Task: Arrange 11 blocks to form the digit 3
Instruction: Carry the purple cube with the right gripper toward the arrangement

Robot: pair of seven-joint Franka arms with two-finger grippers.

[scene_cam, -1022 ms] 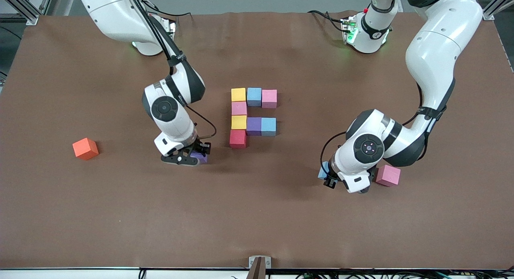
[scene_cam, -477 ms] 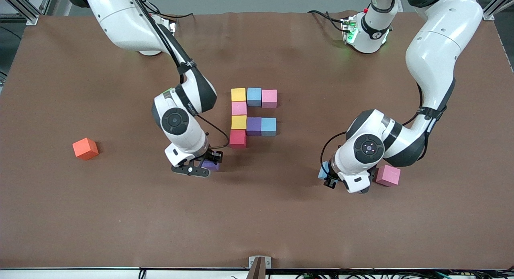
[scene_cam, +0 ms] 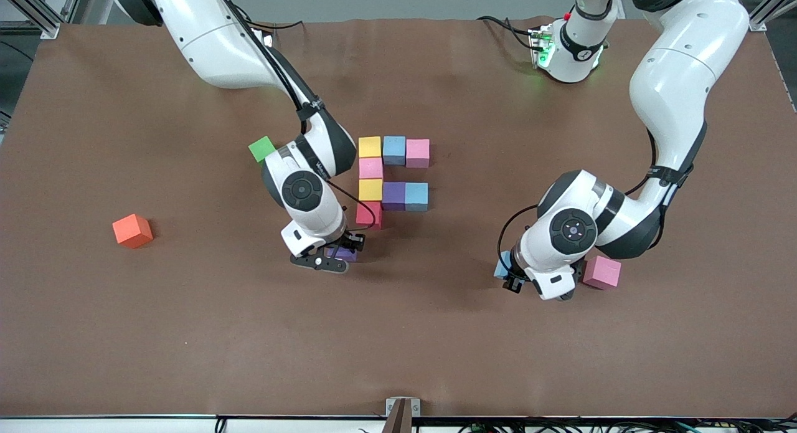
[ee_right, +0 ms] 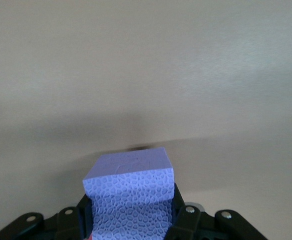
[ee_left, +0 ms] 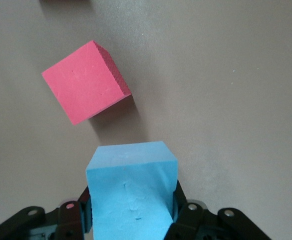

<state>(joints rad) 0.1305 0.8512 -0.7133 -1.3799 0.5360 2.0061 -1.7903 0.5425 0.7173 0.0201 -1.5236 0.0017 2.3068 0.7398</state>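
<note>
**Both grippers carry a cube; the figure at frame centre stands at eight cubes.**

The right gripper [scene_cam: 336,256], just below centre in the front view, pinches a purple cube [ee_right: 130,192] between its fingers, over the brown table [scene_cam: 187,333] beside the red cube [scene_cam: 368,215] at the figure's lower end. The left gripper [scene_cam: 512,272], at lower right of the frame, pinches a light blue cube [ee_left: 132,192]; a loose pink cube [scene_cam: 601,272] lies just beside it on the table. The partial digit 3 [scene_cam: 393,180] sits at centre frame: a top bar, a middle bar, single joining cubes, all touching. A green cube [scene_cam: 262,149] shows beside the right arm, and an orange cube [scene_cam: 132,230] lies at left of the frame, well apart.
</note>
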